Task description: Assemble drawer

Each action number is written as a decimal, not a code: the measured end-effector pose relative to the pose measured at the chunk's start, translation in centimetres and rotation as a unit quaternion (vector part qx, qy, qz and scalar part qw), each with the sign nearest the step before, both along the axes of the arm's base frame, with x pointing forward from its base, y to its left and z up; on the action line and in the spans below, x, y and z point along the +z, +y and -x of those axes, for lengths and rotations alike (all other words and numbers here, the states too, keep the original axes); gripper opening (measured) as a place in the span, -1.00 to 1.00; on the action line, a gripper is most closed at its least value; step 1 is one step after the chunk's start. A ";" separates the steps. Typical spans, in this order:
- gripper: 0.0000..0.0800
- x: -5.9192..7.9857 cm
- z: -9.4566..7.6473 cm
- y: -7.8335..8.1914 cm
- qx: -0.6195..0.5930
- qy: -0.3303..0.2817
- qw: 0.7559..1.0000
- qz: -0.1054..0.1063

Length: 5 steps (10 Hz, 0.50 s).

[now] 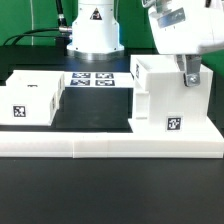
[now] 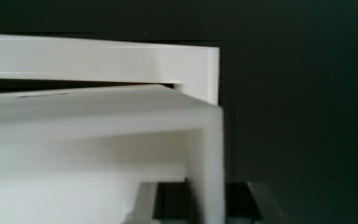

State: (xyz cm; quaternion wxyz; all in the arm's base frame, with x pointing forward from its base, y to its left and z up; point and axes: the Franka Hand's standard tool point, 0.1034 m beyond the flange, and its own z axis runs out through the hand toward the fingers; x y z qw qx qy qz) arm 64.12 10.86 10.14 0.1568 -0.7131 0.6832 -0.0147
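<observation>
**benchrat:** anyone looking at the drawer rig right now? where's everything sitting?

**panda_fan:** the tall shell [image 1: 172, 100] is standing upright mid-desk [image 1: 100, 195] on the exterior view's right; its tag is facing the camera; it's sitting right up against the long low rail [image 1: 100, 148], which is running across the middle of the desk; two trays are sitting, one behind the other, by the desk edge on the exterior view's left, just behind that same rail and well apart from the shell; the marker board [image 1: 95, 80] is lying between the trays and the shell, further back toward the far edge, just in front of the arm's base [image 1: 95, 35]

**benchrat:** and the gripper?

**panda_fan:** the gripper [image 1: 190, 78] is pointing down, a bit tilted, at the shell's top edge, on the side toward the exterior view's right; in the wrist view its dark fingers [image 2: 163, 205] are sitting on either side of a thin white wall, with two more white panels stacking up beyond it; honestly I can't tell whether it's squeezing that wall or just straddling it; can't tell which panel is which part either
</observation>
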 end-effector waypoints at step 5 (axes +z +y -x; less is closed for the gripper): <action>-0.40 0.1 -0.2 0.2 0.007 -0.001 1.000 0.000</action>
